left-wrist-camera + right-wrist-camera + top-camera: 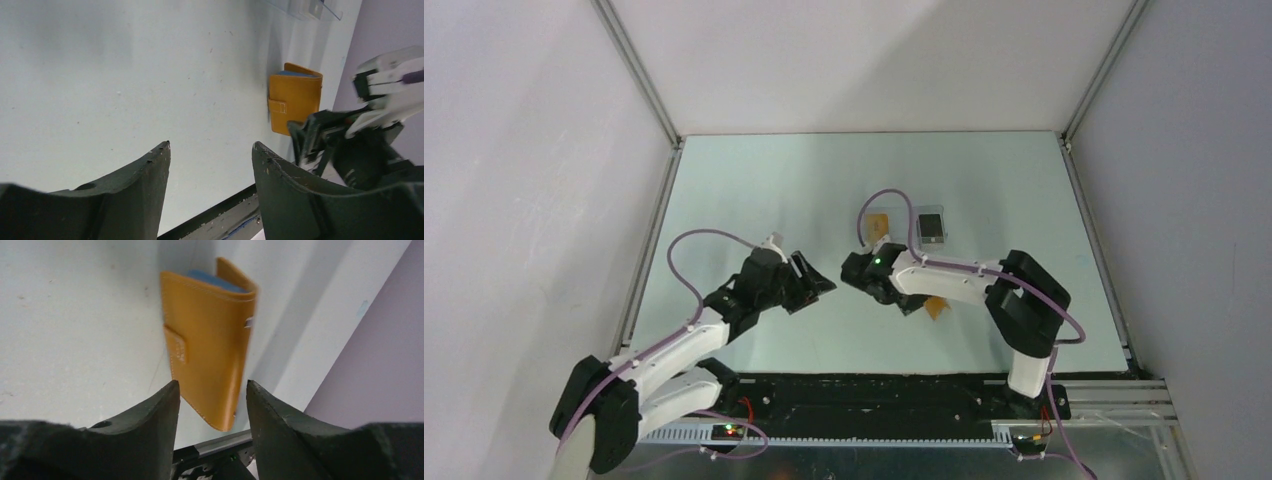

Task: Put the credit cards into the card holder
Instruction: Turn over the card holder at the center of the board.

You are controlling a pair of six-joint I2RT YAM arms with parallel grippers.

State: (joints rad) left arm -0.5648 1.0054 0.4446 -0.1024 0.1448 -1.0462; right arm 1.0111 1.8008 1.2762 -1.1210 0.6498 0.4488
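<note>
The card holder (205,345) is an orange wallet, folded with its clasp tab facing me, and one edge is motion-blurred. A light blue credit card (216,281) peeks out of its top. My right gripper (210,385) is open, and the wallet's lower corner hangs between its fingers with a gap on each side. From above, the wallet (938,308) shows just past the right gripper (911,300). My left gripper (211,145) is open and empty, left of the wallet (295,97) and facing it. Its place from above is the left gripper (822,285).
Two clear plastic rectangles lie behind the right wrist, one with an orange centre (879,224) and one with a black centre (933,227). The black base rail (874,395) runs along the table's near edge. Metal frame posts line both sides.
</note>
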